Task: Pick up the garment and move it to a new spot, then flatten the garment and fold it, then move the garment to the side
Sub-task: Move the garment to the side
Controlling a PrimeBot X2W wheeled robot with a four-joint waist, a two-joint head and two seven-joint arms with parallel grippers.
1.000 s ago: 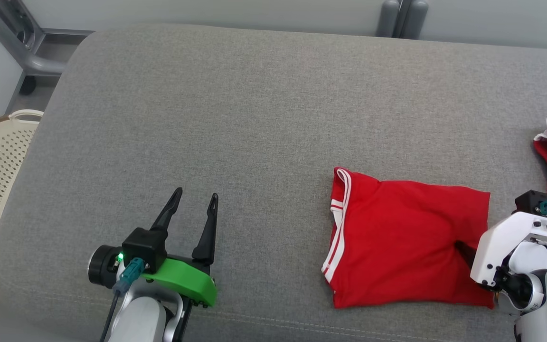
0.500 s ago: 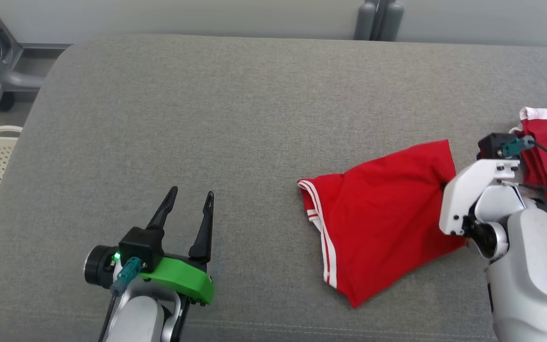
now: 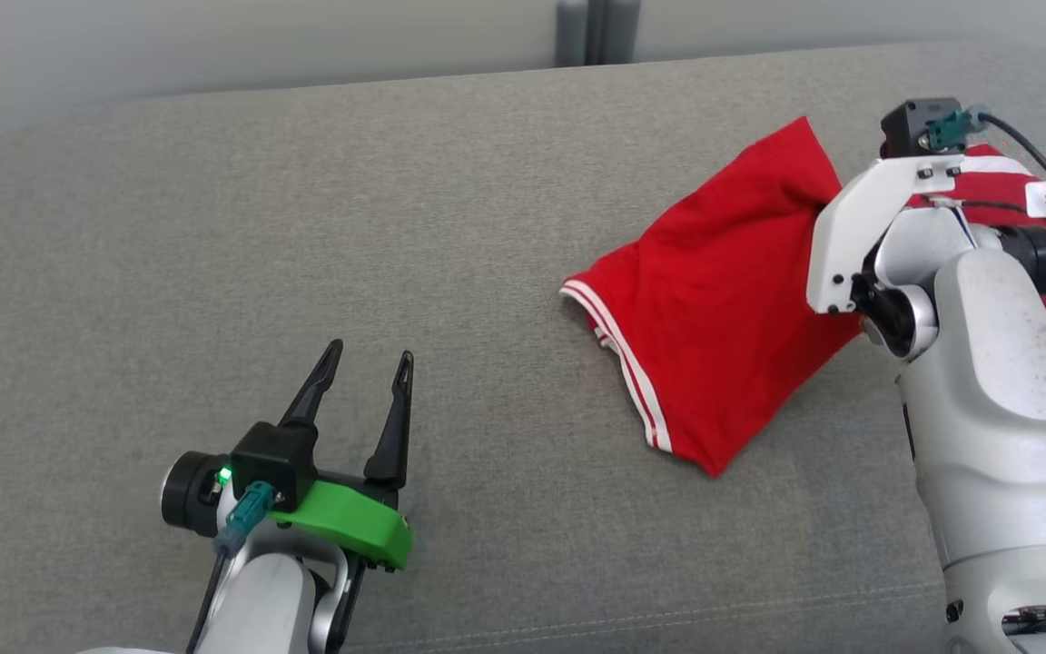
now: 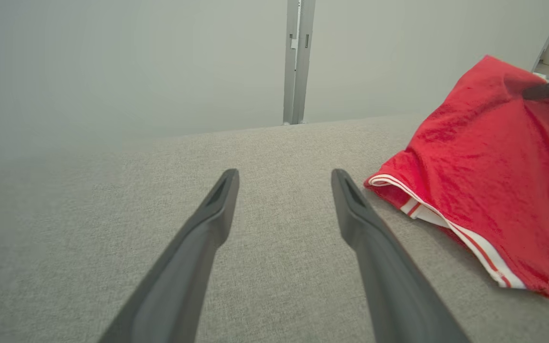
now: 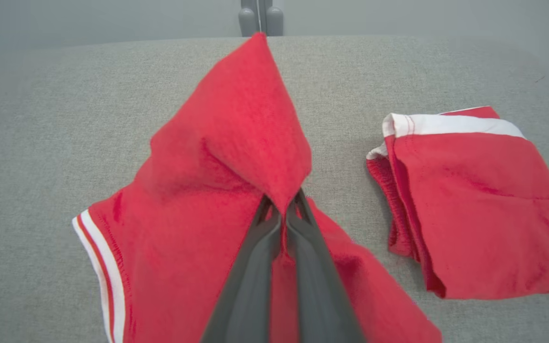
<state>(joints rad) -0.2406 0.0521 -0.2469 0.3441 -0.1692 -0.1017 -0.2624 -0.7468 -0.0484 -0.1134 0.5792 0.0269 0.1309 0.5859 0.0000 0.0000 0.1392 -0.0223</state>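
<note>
Grey cushion point(image 3: 305, 227); garment point(image 3: 723, 300), upper right of frame, is pinched by closed right gripper point(image 5: 284, 216); left gripper point(image 3: 371, 352) is held spread, empty. Carry should be kept low, folds preserved.

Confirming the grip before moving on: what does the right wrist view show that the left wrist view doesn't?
Right wrist view: the right gripper shut on a raised fold of the red garment, and a second folded garment apart beside it. Left wrist view: the left gripper open over grey cushion. Both: the garment's white-striped hem, the cushion, the grey post behind.
</note>
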